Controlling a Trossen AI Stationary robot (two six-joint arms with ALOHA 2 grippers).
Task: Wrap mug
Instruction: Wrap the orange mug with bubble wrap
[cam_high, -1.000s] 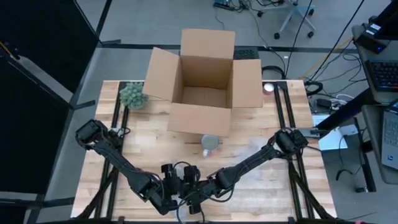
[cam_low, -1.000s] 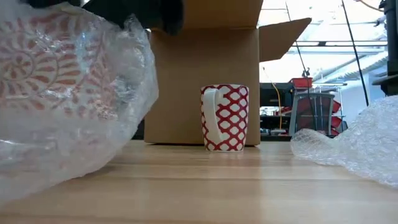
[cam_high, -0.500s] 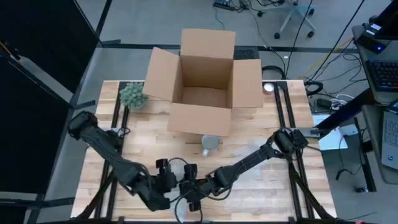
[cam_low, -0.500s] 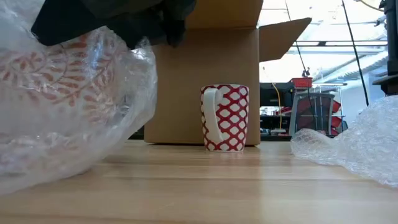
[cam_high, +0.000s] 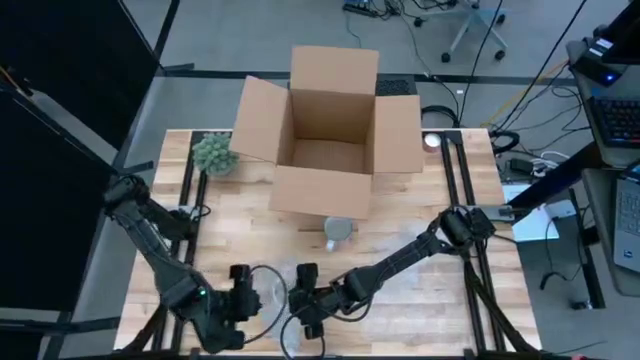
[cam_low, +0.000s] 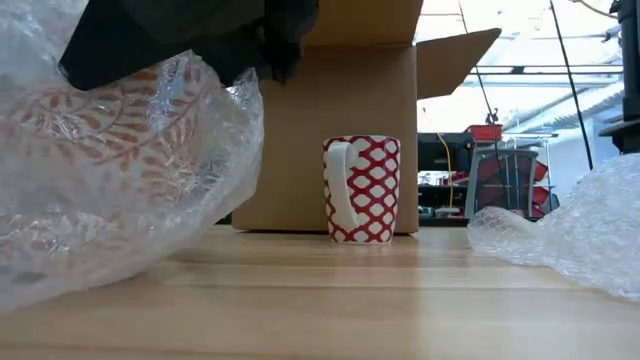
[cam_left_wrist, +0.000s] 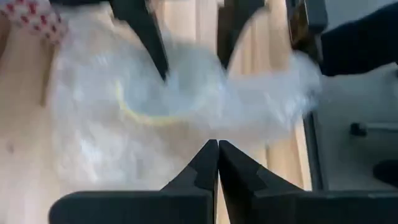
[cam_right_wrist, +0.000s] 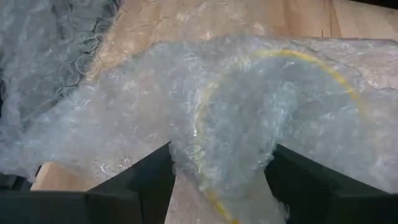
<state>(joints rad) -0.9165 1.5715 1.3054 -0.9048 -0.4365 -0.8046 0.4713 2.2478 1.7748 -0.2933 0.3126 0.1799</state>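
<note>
A mug wrapped in clear bubble wrap (cam_high: 272, 291) (cam_low: 110, 160) sits near the table's front edge, its red pattern and yellow rim (cam_right_wrist: 273, 56) showing through. My right gripper (cam_high: 302, 301) is shut on it. My left gripper (cam_high: 243, 292) (cam_left_wrist: 217, 155) is shut with nothing between its fingers. It stands a little to the bundle's left, apart from it. A second, unwrapped red-and-white mug (cam_low: 361, 189) (cam_high: 338, 231) stands upright on its base in front of the cardboard box (cam_high: 325, 120). My right gripper pinches the wrapped mug at its rim (cam_right_wrist: 208, 186) between its two fingers (cam_right_wrist: 146, 183), with bubble wrap bunched in the gap. The fingers come slanting down from the table's right. The wrap's lower edge (cam_low: 40, 290) lies on the table, and the mug is tilted.
Loose bubble wrap (cam_low: 575, 235) (cam_right_wrist: 50, 56) lies on the table's right half. The open box stands at the far middle, and a small green plant (cam_high: 213, 153) is at the far left. Bare wood (cam_low: 380, 300) lies between the bundle and the standing mug.
My left gripper has drawn back toward the table's left edge, away from the wrapped mug and my right gripper. The bundle stays in my right gripper and has shifted and tipped a little, its wrap bulging more toward the right.
</note>
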